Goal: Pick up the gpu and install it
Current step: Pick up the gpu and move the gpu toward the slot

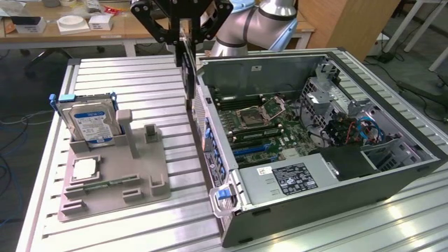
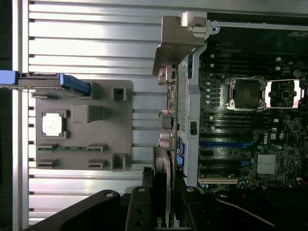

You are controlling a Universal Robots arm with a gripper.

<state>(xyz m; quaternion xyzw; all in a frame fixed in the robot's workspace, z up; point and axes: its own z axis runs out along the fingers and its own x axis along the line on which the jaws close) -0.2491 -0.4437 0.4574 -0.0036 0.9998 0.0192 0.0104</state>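
Above the slatted metal table (image 1: 126, 73), before a wooden desk (image 1: 119, 30), hangs the gpu (image 1: 188, 65).

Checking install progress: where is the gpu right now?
In the exterior view the gpu hangs upright in the gripper, just outside the open computer case, on its side facing the grey tray.
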